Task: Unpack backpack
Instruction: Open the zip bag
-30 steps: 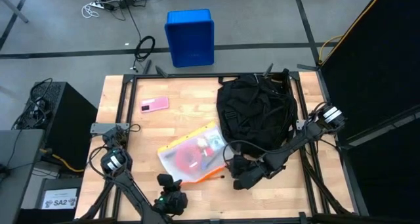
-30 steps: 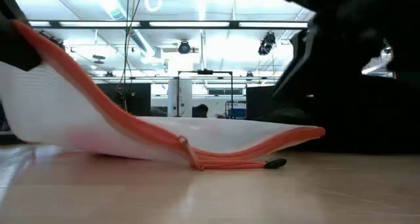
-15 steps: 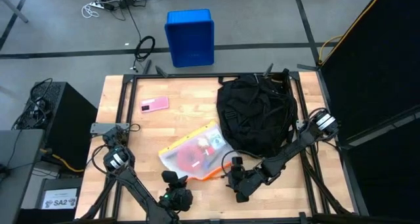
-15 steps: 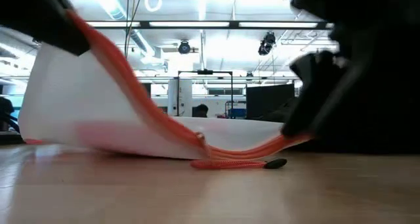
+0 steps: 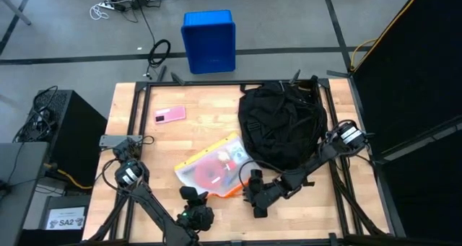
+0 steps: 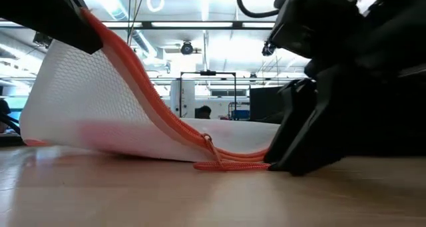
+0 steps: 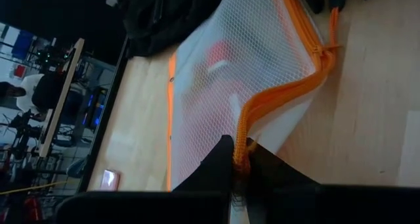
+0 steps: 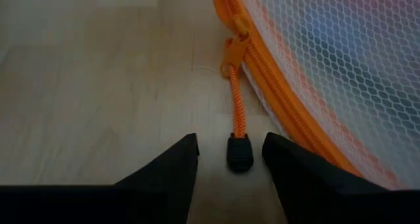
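High view, item one: the backpack [image 5: 283, 125], black soft fabric with a tangle of straps, lies on the far right part of the wooden worktop [image 5: 202, 123]; I can read no lettering on it from here.

Item two: a clear mesh pouch [image 5: 211, 167] with an orange zipper, red and white contents showing through, lies just beside the backpack toward the middle of the worktop. From the low view I see one corner of it lifted off the wood while the rest sags down to the surface.

Item three: the left gripper [image 5: 193, 196], at the near edge of the worktop, fingers clenched on the orange zipper edge of the pouch; my left wrist view shows the orange band [image 7: 262, 106] running straight in between them.

Item four: the right gripper [image 5: 254, 197], low on the worktop near the pouch's near corner, in front of the backpack. In my right wrist view its fingers [image 8: 164, 175] stand parted, grasping nothing, with the black zipper pull tab [image 8: 239, 152] on its orange cord lying on the wood between them.

Item five: a small pink flat object [image 5: 170, 115] on the far left of the worktop, well apart from the rest.

Item six: a blue plastic crate [image 5: 208, 40] on the floor beyond the worktop.
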You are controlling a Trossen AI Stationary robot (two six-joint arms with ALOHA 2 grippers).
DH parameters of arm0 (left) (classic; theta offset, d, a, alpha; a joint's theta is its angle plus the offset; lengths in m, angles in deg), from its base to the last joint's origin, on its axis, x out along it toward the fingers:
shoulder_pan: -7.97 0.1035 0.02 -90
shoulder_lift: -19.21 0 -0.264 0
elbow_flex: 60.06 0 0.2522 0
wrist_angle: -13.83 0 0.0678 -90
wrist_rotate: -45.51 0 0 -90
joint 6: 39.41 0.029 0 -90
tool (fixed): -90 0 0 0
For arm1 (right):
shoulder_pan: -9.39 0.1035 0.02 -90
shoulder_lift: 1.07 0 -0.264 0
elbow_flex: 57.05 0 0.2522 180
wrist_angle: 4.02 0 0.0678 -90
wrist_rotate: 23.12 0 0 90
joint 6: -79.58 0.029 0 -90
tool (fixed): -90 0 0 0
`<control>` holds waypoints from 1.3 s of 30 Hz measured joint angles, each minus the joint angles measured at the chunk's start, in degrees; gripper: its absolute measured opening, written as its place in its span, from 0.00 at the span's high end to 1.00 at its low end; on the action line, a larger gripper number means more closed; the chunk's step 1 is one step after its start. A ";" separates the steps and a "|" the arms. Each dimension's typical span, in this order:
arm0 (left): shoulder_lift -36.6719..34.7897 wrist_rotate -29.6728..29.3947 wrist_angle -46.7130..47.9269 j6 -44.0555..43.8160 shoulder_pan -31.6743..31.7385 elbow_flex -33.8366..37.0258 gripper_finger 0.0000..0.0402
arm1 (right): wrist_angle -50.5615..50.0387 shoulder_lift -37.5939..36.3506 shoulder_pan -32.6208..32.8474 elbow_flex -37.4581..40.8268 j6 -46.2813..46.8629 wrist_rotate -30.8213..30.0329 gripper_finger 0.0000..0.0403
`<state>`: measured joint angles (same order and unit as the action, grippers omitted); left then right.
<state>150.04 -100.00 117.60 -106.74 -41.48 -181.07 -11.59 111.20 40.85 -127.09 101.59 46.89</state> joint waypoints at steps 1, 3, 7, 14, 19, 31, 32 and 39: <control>0.00 0.00 -0.03 0.02 0.00 0.00 1.00 | -0.11 0.27 -0.31 -0.03 0.26 0.65 0.62; 0.00 0.00 0.04 0.02 0.00 0.00 1.00 | -0.08 0.74 -0.70 -0.15 0.81 1.15 0.66; 0.00 -0.15 -0.04 0.26 0.02 0.00 1.00 | -0.20 2.26 -1.63 -0.23 0.86 2.71 0.82; -0.02 1.36 0.00 0.48 -0.05 0.00 1.00 | -3.60 0.71 -1.99 -0.28 0.57 3.41 0.96; -0.02 5.81 -0.04 -0.34 -1.65 0.00 1.00 | -15.24 -4.63 -1.31 0.13 3.79 1.74 1.00; -0.02 10.25 0.09 -5.86 -6.19 1.40 1.00 | -41.60 -10.86 2.31 0.44 17.22 -1.67 1.00; -0.02 10.19 -0.02 -6.01 -6.21 1.40 1.00 | -40.28 -10.86 2.38 0.44 16.85 -1.95 1.00; -0.02 1.40 0.07 -5.04 -5.23 0.80 1.00 | -16.61 -10.93 2.45 0.28 3.12 -2.27 0.99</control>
<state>150.01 -98.60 117.67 -111.78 -46.71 -180.27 -28.20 100.27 43.30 -126.80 104.71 44.62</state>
